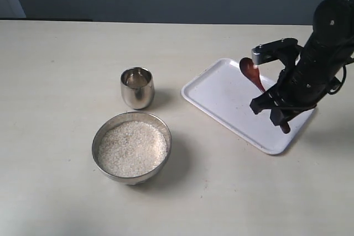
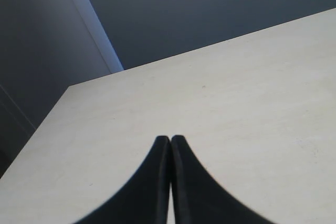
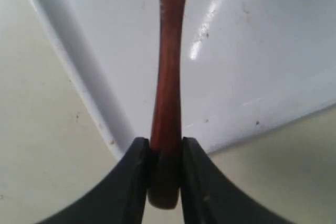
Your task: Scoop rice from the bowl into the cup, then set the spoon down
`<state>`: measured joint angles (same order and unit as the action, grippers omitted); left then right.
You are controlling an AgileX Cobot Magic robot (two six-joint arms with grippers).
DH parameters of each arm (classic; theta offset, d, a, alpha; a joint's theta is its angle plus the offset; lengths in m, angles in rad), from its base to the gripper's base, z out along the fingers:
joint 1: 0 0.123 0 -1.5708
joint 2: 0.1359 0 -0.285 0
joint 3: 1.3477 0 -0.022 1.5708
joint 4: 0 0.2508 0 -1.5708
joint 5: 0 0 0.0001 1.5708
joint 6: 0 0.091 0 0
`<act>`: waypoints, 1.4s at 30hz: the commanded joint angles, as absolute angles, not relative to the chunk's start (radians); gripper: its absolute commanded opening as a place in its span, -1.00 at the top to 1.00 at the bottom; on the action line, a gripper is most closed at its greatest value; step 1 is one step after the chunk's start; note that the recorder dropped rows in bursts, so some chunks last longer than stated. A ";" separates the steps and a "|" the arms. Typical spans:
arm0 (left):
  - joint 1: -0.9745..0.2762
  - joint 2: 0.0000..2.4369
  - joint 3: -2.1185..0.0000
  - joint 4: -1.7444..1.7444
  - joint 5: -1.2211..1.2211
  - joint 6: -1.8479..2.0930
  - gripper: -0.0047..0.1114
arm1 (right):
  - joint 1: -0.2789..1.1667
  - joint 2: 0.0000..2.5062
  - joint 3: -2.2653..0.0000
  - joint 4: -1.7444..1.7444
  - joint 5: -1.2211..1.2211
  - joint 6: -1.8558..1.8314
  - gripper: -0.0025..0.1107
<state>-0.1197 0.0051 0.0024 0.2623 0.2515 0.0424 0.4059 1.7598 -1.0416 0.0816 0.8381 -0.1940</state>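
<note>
The steel bowl [image 1: 131, 147] sits front left of centre, filled with white rice [image 1: 133, 148]. Just behind it stands the small steel cup [image 1: 137, 87]. My right gripper [image 1: 278, 112] is shut on the handle end of the reddish-brown spoon [image 1: 251, 72] over the white tray [image 1: 221, 95]. The spoon's oval head points toward the tray's far corner. In the right wrist view the black fingers [image 3: 137, 171] clamp the spoon handle [image 3: 168, 77] above the tray [image 3: 252, 66]. My left gripper [image 2: 170, 139] is shut on nothing over bare tabletop, out of the exterior view.
The white tray lies slanted at the right of the pale table [image 1: 55, 81]. A dark wall runs behind the table's far edge. In the left wrist view a table corner [image 2: 73, 87] lies ahead of the gripper.
</note>
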 commanded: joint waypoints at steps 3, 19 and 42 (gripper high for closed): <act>-0.120 0.000 0.000 0.262 0.242 0.036 0.91 | 0.398 1.883 -1.232 0.081 0.958 -0.233 0.97; -0.120 0.000 0.000 0.262 0.242 0.036 0.91 | 0.398 2.143 -1.461 0.032 1.146 -0.233 0.97; -0.120 0.000 0.000 0.262 0.242 0.036 0.91 | 0.398 2.126 -1.461 -0.016 1.116 -0.231 0.11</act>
